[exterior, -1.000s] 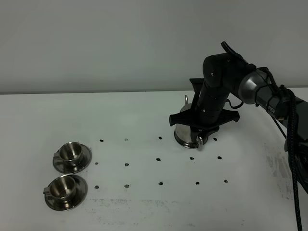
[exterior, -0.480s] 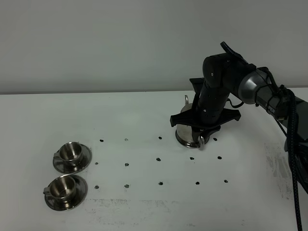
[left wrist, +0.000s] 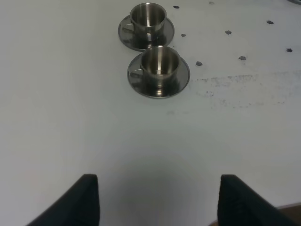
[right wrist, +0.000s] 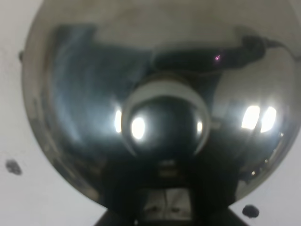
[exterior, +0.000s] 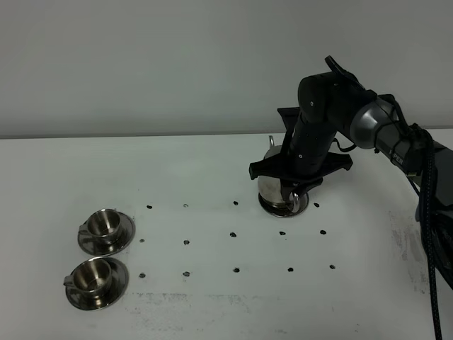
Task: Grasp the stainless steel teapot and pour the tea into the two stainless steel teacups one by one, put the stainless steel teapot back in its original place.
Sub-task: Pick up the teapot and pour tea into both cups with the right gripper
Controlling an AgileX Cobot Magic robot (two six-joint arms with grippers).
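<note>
right arm (exterior: 333, 99) comes in from the desk's right side and bends down over the teapot (exterior: 272, 190). right gripper (exterior: 293, 190) is closed, low on the pot's near-right side where the handle is. it looks clamped on the handle, though the gripper hides most of the handle. the teapot is right of centre on the desk (exterior: 212, 304), towards the back, upright or close to it. can't tell if its base rests on the surface or hangs just off it. the thin spout (exterior: 271, 144) pokes up on the far-left side, beside the arm. the right wrist view is filled by the mirror lid (right wrist: 84, 84) seen from above, with the round knob (right wrist: 164, 120) in the middle and the dark gripper body at the edge.

the cups are at the desk's left, well apart from the pot: far cup (exterior: 105, 224) and near cup (exterior: 90, 276). each stands upright on its own saucer (exterior: 127, 232), and the saucers are just beside each other. the small handles point left in the high view. the insides show bare steel in the left wrist view.

left gripper (left wrist: 159, 200) is open with its fingertips wide apart. it hovers over bare desk short of the cups and holds nothing.

rows of small black dots (exterior: 236, 270) mark the desk between the cups and the pot.
</note>
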